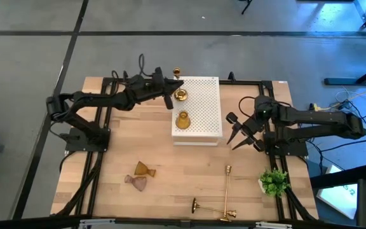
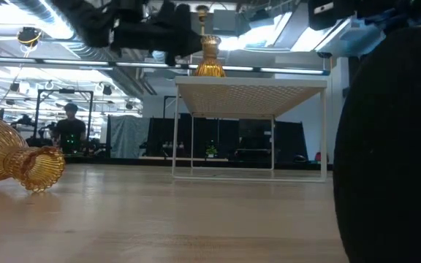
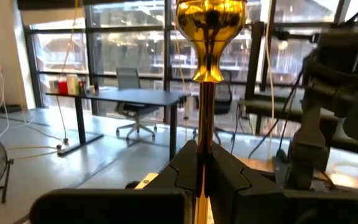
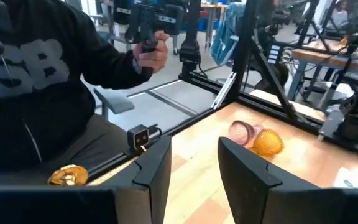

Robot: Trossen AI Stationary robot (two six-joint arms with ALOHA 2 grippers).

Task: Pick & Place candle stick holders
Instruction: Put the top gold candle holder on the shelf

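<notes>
My left gripper (image 1: pixel 171 88) is shut on a slim brass candlestick (image 3: pixel 209 37) at the far left corner of the white perforated box (image 1: pixel 202 111). An amber goblet holder (image 1: pixel 183 119) stands on the box top. On the table an amber goblet (image 1: pixel 145 169) and a pinkish one (image 1: pixel 136 182) lie on their sides. Two brass candlesticks (image 1: pixel 226 191) (image 1: pixel 207 207) lie near the front edge. My right gripper (image 1: pixel 239 132) hangs open, right of the box, with nothing between its fingers. My left gripper pinches the candlestick's thin stem (image 3: pixel 202 155) between its two fingers, below the cup. The fingers come in level from the table's left, across the stem. The candlestick stands upright with its cup above the fingers. Whether its round base (image 1: pixel 180 94) touches the box, I cannot tell.
A small green plant (image 1: pixel 273 181) stands at the table's right near corner. A person in a dark sweatshirt (image 4: pixel 36 74) is beyond the table's near edge in the right wrist view. A black frame (image 1: pixel 107 127) runs along the table's sides.
</notes>
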